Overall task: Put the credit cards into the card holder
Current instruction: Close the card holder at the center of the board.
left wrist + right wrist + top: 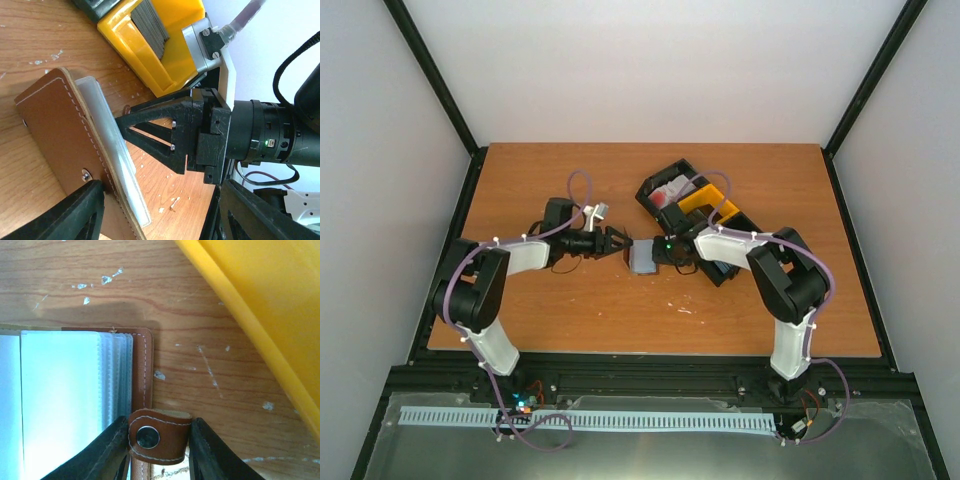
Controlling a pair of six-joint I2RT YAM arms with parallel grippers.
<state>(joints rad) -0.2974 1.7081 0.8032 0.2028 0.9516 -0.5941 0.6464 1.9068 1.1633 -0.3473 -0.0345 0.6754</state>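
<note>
The card holder (642, 257), a brown leather wallet with pale clear sleeves, lies open between both arms on the table. Its snap tab (160, 437) sits between the fingers of my right gripper (159, 424), which touch it on both sides. In the left wrist view the card holder (55, 130) stands tilted on edge, with the right gripper (122, 125) at its far side. My left gripper (160, 220) is open, its left finger (70, 212) against the leather cover. Dark grey credit cards (150, 25) stand in a yellow bin (175, 55). White and red credit cards (670, 192) lie in a black bin.
Three bins stand in a row at the back right: a black bin (655, 180), the yellow bin (698, 200) and another black bin (728, 268) under the right arm. The yellow bin's wall (260, 310) runs close beside the right gripper.
</note>
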